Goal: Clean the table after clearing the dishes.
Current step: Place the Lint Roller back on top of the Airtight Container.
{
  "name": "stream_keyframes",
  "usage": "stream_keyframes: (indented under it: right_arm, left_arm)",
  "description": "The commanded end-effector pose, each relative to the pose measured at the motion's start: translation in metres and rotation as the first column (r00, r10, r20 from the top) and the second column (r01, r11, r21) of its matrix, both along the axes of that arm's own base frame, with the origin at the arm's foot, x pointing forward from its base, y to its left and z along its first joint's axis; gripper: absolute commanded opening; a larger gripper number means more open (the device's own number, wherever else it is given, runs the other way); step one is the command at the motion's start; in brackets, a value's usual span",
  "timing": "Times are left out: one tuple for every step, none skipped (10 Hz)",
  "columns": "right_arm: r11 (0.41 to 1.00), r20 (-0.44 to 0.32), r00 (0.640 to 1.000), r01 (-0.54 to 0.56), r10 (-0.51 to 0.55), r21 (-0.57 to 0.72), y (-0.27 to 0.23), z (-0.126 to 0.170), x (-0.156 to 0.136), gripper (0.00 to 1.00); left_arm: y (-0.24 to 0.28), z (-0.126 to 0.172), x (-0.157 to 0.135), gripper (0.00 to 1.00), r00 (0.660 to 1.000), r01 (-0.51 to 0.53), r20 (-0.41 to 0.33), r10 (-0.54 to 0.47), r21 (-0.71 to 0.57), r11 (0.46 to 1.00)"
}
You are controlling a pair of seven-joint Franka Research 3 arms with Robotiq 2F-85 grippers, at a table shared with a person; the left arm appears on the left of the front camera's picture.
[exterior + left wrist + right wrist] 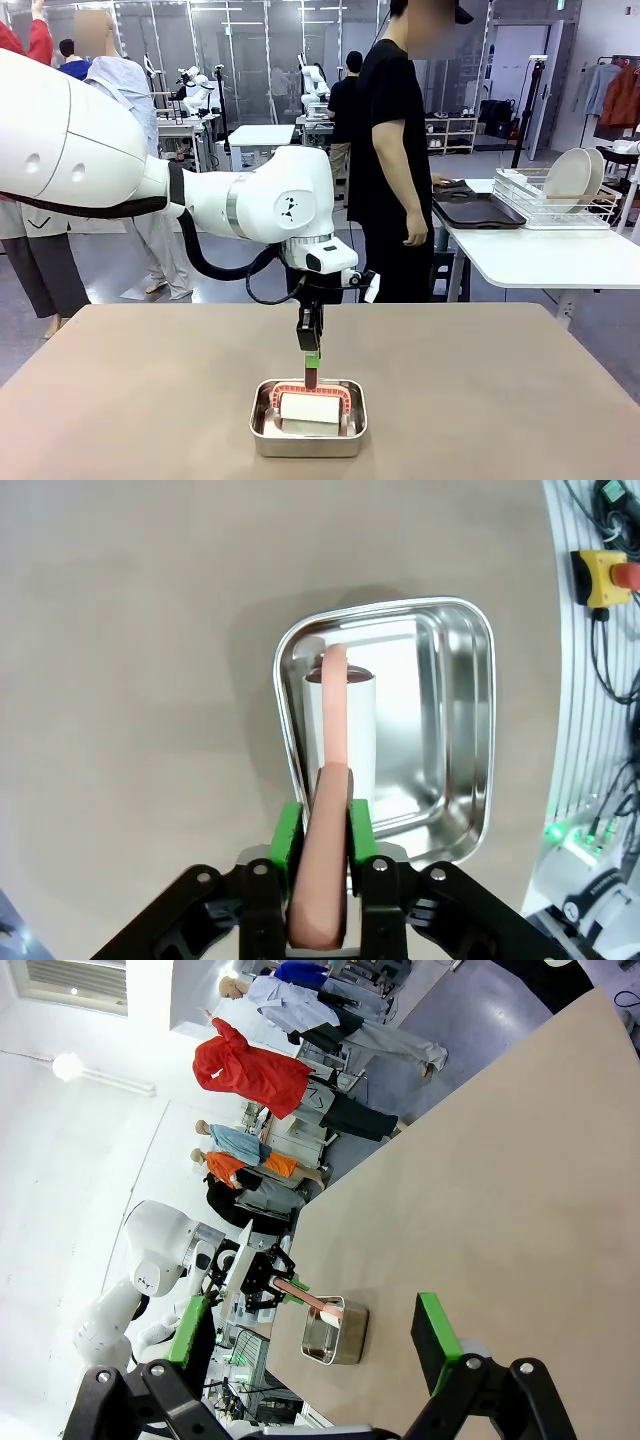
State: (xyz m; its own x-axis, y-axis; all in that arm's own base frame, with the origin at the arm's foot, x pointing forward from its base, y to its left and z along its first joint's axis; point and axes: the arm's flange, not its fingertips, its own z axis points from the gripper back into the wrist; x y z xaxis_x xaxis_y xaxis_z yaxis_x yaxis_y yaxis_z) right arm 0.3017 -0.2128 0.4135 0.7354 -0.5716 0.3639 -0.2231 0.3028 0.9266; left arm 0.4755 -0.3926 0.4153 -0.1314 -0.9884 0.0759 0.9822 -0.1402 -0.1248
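The beige-brown table (150,400) carries a small steel pan (262,432) near its front middle. A white roller (308,408) with a pink-red handle (328,780) lies in the pan (460,730). My left gripper (311,362) hangs straight over it, and in the left wrist view its green pads (289,832) press on both sides of the handle. My right gripper (312,1305) is held off to the side, open with nothing between its fingers. White plates (572,178) stand in a rack on the white side table, with dark trays (478,210) beside them.
A person in black (390,150) stands at the far side, facing the white side table (540,255). A wire dish rack (545,205) sits on that table. An emergency-stop box (603,575) and cables lie past the table's edge.
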Motion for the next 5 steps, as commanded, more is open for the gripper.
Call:
stream_keyframes:
  right_arm:
    - [1.000,0.009,1.000,-0.008,0.008,-0.001,0.000,0.002,-0.002,1.00]
    - [1.000,0.009,1.000,-0.008,0.008,-0.001,0.000,0.002,-0.002,1.00]
    - [1.000,0.009,1.000,-0.008,0.008,-0.001,0.000,0.002,-0.002,1.00]
    - [1.000,0.009,1.000,-0.008,0.008,-0.001,0.000,0.002,-0.002,1.00]
    - [1.000,0.009,1.000,-0.008,0.008,-0.001,0.000,0.002,-0.002,1.00]
  left_arm:
    - [0.005,0.005,0.000,0.58,1.000,-0.024,0.015,0.024,0.013,1.000]
    - [0.007,0.012,0.000,0.86,0.999,-0.025,0.029,0.024,0.013,1.000]
    - [0.010,0.018,0.001,0.89,0.999,-0.033,0.038,0.033,0.017,0.999]
    - [0.012,0.022,0.003,1.00,0.998,-0.039,0.046,0.038,0.015,0.999]
    - [0.013,0.028,0.003,1.00,0.998,-0.040,0.058,0.040,0.006,0.999]
